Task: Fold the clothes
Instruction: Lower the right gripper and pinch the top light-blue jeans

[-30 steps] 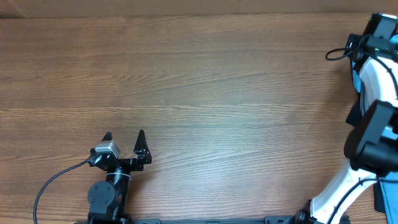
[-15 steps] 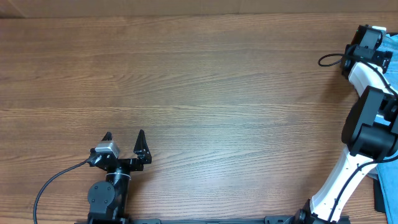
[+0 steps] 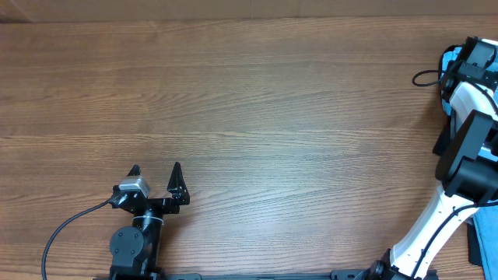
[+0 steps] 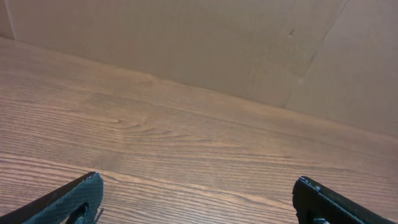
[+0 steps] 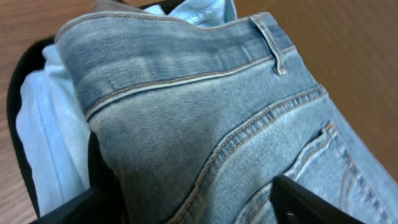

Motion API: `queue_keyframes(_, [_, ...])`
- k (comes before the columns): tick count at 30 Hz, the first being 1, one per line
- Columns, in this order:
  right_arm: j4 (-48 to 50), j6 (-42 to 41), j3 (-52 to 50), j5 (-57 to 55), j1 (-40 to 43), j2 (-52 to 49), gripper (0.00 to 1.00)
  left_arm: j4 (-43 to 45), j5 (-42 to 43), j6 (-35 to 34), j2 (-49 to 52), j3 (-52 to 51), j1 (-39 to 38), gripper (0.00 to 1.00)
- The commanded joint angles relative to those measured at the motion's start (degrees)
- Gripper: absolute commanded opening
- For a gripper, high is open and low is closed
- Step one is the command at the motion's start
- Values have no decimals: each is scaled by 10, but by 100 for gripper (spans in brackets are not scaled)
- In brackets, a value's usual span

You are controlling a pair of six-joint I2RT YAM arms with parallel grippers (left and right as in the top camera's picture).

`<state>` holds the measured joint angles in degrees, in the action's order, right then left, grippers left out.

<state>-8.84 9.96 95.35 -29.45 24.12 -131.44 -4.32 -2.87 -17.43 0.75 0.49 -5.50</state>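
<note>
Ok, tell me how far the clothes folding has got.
Done: nothing folded; the garments lie in a pile at the table's right edge. In hand: the right gripper, open, hovers over the jeans beside a pale-blue garment. To do: grasp, lay out and fold everything; the left gripper sits open.

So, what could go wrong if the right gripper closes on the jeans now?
1. The right gripper is open over the jeans, and a pale-blue garment lies against them, partly underneath; closing deep might pinch both.
2. The belt loop at the waistband stands proud and could snag a finger during the lift.
</note>
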Motion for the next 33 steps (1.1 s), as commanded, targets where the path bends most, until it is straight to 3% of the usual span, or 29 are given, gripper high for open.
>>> queue_keyframes(1, [6,-21,14,16,2,-4,76,2,-7,11,-5,-2,3,100])
queue_keyframes(4, [6,-26,14,26,4,-4,77,2,-7,11,-5,-2,3,100])
queue_keyframes(11, [3,-41,14,25,5,-4,48,2,-7,11,-5,-2,3,100])
queue_keyframes(16, [4,-55,14,7,5,-4,46,2,-7,11,-5,-2,3,100])
queue_keyframes(21, [5,-57,14,-1,5,-4,33,2,-7,11,-5,-2,3,100])
queue_keyframes(24, [2,-57,14,-1,5,-4,18,2,-7,11,-5,-2,3,100])
queue_keyframes(27, [2,-68,15,-12,5,-3,12,2,-7,11,-5,-2,3,100])
queue_keyframes(32, [2,-85,16,-26,5,5,13,2,-7,11,-5,-2,3,100])
queue_keyframes(33, [2,-85,16,-26,5,8,21,2,-7,11,-5,-2,3,100])
